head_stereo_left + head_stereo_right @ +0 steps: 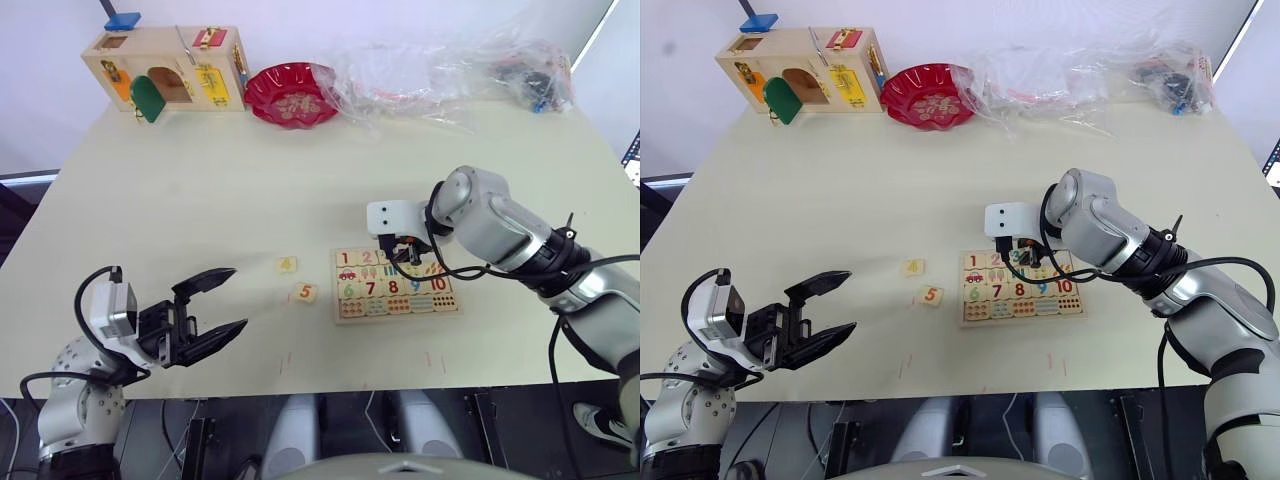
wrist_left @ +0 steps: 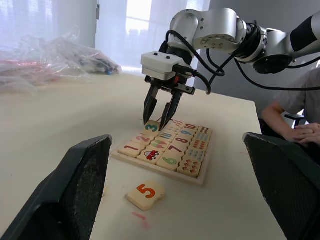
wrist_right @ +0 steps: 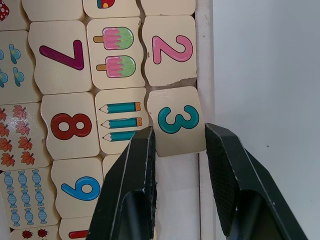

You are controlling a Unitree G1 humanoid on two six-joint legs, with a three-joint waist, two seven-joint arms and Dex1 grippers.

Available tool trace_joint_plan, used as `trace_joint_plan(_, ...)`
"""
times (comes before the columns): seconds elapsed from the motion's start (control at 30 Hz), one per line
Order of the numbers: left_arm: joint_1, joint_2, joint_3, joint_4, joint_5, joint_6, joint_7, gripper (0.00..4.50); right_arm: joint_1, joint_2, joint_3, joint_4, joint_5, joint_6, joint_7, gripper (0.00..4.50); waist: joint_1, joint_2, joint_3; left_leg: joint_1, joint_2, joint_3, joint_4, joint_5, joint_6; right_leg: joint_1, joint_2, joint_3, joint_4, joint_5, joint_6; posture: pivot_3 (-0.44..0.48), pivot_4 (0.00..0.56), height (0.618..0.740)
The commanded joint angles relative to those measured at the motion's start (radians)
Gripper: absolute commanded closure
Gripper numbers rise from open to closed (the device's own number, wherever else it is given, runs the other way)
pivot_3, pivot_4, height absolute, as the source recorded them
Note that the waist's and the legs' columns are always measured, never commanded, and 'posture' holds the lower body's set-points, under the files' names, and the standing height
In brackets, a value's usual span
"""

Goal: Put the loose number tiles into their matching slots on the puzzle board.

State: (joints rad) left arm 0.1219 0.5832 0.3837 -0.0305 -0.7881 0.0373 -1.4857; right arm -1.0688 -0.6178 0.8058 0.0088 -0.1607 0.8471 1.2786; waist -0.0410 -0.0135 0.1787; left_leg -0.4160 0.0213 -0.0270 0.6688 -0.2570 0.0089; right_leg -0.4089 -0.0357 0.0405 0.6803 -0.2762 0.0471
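Open table round tile 5 (image 1: 306,292), tile 4 (image 1: 287,265); right gripper (image 1: 402,256) over board (image 1: 396,311).

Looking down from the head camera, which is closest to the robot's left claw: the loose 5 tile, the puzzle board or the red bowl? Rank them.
From the left gripper:
1. Small pale wooden tile printed with an orange 5, just ahead on the table.
2. Flat pale wooden puzzle board, further right.
3. Red scalloped bowl, at the table's far edge.

- The right gripper (image 2: 161,111) stands over the puzzle board's (image 2: 197,178) far edge, fingers astride the 3 tile (image 2: 151,127).
- The 5 tile (image 2: 145,193) lies on the table (image 2: 45,130) beside the board.
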Motion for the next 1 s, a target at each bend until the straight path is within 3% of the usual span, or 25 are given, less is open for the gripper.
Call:
trace_joint_plan(0.03, 0.0, 0.004, 0.01, -0.034, -0.015, -0.003, -0.005, 0.0, 0.013, -0.007, -0.022, -0.021, -0.009, -0.001, 0.006, 3.62, 0.0, 0.0, 0.0, 0.0, 0.0, 0.0, 0.0, 0.0, 0.0, 0.0, 0.0, 0.0, 0.0, 0.0, 0.0, 0.0, 0.15, 0.74)
trace_joint_plan(0.13, 0.0, 0.004, 0.01, -0.034, -0.014, -0.003, -0.005, 0.0, 0.013, -0.008, -0.022, -0.02, -0.01, -0.002, 0.005, 3.62, 0.0, 0.0, 0.0, 0.0, 0.0, 0.0, 0.0, 0.0, 0.0, 0.0, 0.0, 0.0, 0.0, 0.0, 0.0, 0.0, 0.15, 0.74)
trace_joint_plan(0.33, 0.0, 0.004, 0.009, -0.034, -0.013, -0.002, -0.005, 0.0, 0.014, -0.009, -0.026, -0.024, -0.013, -0.003, 0.008, 0.76, 0.0, 0.0, 0.0, 0.0, 0.0, 0.0, 0.0, 0.0, 0.0, 0.0, 0.0, 0.0, 0.0, 0.0, 0.0, 0.0, 0.15, 0.74)
trace_joint_plan(0.4, -0.001, 0.004, 0.007, -0.034, -0.012, -0.002, -0.005, 0.0, 0.015, -0.01, -0.027, -0.024, -0.016, -0.002, 0.009, 0.03, 0.0, 0.0, 0.0, 0.0, 0.0, 0.0, 0.0, 0.0, 0.0, 0.0, 0.0, 0.0, 0.0, 0.0, 0.0, 0.0, 0.15, 0.74)
trace_joint_plan(0.6, -0.003, 0.002, 0.006, -0.035, -0.012, -0.002, -0.003, 0.0, 0.017, -0.027, -0.092, -0.025, 0.004, 0.002, 0.002, 0.03, 0.0, 0.0, 0.0, 0.0, 0.0, 0.0, 0.0, 0.0, 0.0, 0.0, 0.0, 0.0, 0.0, 0.0, 0.0, 0.0, 0.15, 0.74)
trace_joint_plan(0.83, 0.001, 0.0, 0.007, -0.038, -0.014, -0.003, 0.0, 0.0, 0.076, 0.004, -0.359, -0.055, 0.175, -0.013, -0.04, 0.03, 0.0, 0.0, 0.0, 0.0, 0.0, 0.0, 0.0, 0.0, 0.0, 0.0, 0.0, 0.0, 0.0, 0.0, 0.0, 0.0, 0.15, 0.74)
trace_joint_plan(0.97, -0.005, -0.004, 0.001, -0.035, -0.012, -0.002, 0.004, 0.0, 0.125, 0.034, -0.438, -0.021, 0.212, -0.008, -0.108, 0.03, 0.001, 0.0, 0.0, 0.0, 0.0, 0.0, 0.0, 0.0, 0.0, 0.0, 0.0, 0.0, 0.0, 0.0, 0.0, 0.0, 0.15, 0.74)
trace_joint_plan(1.0, -0.007, -0.004, 0.0, -0.035, -0.012, -0.002, 0.004, 0.0, 0.134, 0.04, -0.445, -0.014, 0.217, -0.005, -0.12, 0.42, 0.001, 0.0, 0.0, 0.0, 0.0, 0.0, 0.0, 0.0, 0.0, 0.0, 0.0, 0.0, 0.0, 0.0, 0.0, 0.0, 0.15, 0.74)
